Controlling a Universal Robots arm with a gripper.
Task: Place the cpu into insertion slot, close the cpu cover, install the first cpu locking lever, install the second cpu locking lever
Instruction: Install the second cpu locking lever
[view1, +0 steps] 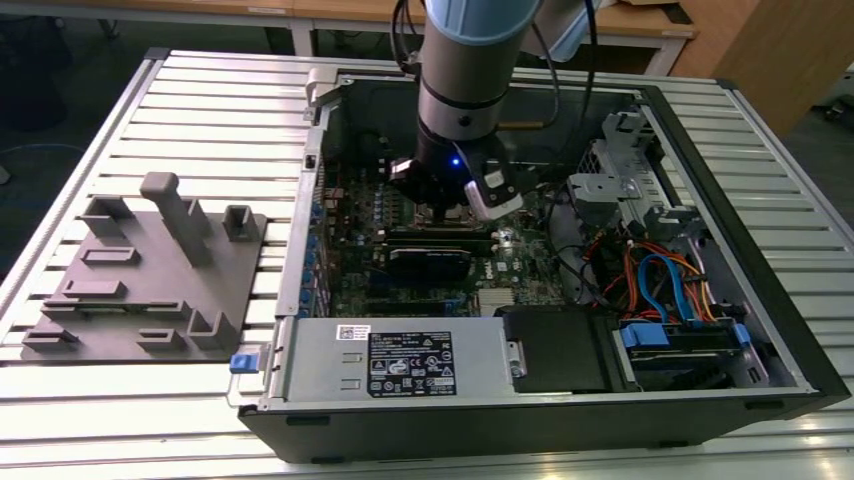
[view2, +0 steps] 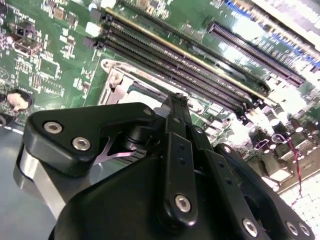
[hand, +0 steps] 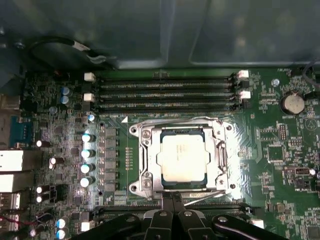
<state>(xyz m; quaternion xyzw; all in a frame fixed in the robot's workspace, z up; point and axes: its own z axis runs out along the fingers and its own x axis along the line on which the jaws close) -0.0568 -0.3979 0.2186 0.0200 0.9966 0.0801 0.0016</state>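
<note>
The pale silver-grey square cpu (hand: 181, 158) sits in the black-rimmed insertion slot (hand: 213, 161), framed by the thin silver cpu cover (hand: 146, 159). The black claw (hand: 172, 200), fingers pinched together and empty, sits at the socket's edge by a thin wire locking lever (hand: 207, 198), evidently placed to work it.

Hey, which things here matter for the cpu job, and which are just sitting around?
For the job:
cpu, seated in the slot
cover, down around it
tool, at the socket's edge
motherboard

Just sitting around:
memory slots
power supply
grey fixture
coloured cables
</note>
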